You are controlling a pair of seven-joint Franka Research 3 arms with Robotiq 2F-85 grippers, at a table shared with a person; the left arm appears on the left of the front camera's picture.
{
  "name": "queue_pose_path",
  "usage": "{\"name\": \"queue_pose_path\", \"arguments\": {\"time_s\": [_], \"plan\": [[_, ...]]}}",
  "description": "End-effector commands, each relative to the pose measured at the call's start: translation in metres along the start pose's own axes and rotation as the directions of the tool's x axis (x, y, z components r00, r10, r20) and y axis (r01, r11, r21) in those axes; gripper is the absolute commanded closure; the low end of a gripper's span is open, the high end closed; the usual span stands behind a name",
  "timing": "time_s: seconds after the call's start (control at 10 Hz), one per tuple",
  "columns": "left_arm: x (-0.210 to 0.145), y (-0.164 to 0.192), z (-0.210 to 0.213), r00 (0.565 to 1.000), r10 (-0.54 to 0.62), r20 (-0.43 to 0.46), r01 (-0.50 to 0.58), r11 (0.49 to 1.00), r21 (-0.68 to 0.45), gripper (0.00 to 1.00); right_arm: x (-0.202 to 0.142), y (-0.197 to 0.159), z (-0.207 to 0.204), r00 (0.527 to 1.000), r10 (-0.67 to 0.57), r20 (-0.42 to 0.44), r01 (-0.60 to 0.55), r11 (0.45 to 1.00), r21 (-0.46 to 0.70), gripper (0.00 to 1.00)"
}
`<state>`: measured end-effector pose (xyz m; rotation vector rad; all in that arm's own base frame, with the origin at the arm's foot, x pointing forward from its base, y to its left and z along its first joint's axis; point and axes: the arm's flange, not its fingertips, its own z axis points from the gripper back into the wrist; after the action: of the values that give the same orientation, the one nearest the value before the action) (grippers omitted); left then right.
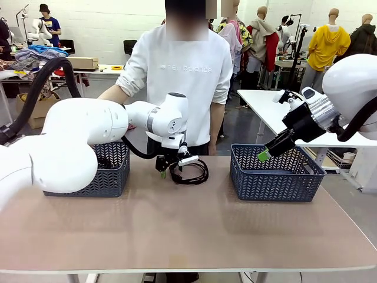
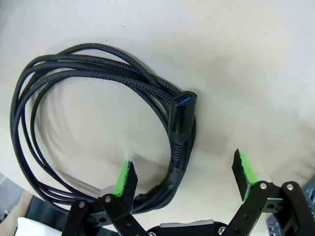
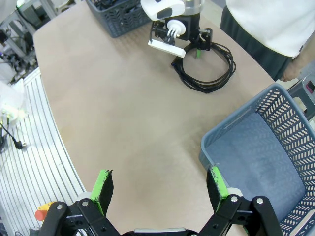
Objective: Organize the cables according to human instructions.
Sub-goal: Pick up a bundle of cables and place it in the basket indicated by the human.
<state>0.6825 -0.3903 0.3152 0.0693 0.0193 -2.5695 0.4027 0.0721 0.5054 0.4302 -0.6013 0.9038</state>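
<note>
Black coiled cable (image 2: 98, 128) lies unsorted on the tabletop (image 1: 188, 224) between our wide left tool (image 2: 184, 177) pads.

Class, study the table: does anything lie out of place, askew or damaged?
One coiled black cable lies loose on the table between the two baskets, under the left gripper, whose jaws straddle its strands. It looks intact. The right basket appears empty.

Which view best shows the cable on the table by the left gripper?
Left wrist view: the coiled cable and its plug lie close up. Front view shows it partly behind the left gripper; right wrist view shows it small and far.
</note>
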Motion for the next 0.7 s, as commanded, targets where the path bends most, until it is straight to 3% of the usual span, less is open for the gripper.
{"name": "queue_pose_path", "arguments": {"time_s": [0.0, 0.1, 0.2, 0.3, 0.4, 0.5, 0.6], "plan": [[-0.0111, 0.0129, 0.0050, 1.000, -0.022, -0.018, 0.022, 1.000, -0.019, 0.17, 0.0009, -0.0026, 0.0000, 1.000, 0.009, 0.029, -0.009, 1.000, 0.017, 0.00], [-0.0116, 0.0134, 0.0055, 1.000, -0.021, -0.018, 0.021, 1.000, -0.021, 0.20, 0.0009, -0.0026, 0.0000, 1.000, 0.009, 0.029, -0.009, 1.000, 0.017, 0.00], [-0.0121, 0.0148, 0.0059, 1.000, -0.021, -0.016, 0.020, 1.000, -0.021, 0.37, 0.0009, -0.0026, 0.0000, 1.000, 0.009, 0.029, -0.009, 1.000, 0.017, 0.00], [-0.0126, 0.0154, 0.0062, 1.000, -0.019, -0.015, 0.019, 1.000, -0.021, 0.40, 0.0009, -0.0026, 0.0000, 1.000, 0.009, 0.029, -0.009, 1.000, 0.017, 0.00], [-0.0127, 0.0164, 0.0064, 1.000, -0.017, -0.017, 0.017, 1.000, -0.022, 0.57, 0.0009, -0.0026, 0.0000, 1.000, 0.009, 0.029, -0.009, 1.000, 0.017, 0.00], [-0.0129, 0.0168, 0.0066, 1.000, -0.017, -0.016, 0.016, 1.000, -0.021, 0.60, 0.0009, -0.0026, 0.0000, 1.000, 0.009, 0.029, -0.009, 1.000, 0.017, 0.00], [-0.0126, 0.0172, 0.0067, 1.000, -0.018, -0.017, 0.017, 1.000, -0.021, 0.77, 0.0009, -0.0026, 0.0000, 1.000, 0.009, 0.029, -0.009, 1.000, 0.017, 0.00]]}}
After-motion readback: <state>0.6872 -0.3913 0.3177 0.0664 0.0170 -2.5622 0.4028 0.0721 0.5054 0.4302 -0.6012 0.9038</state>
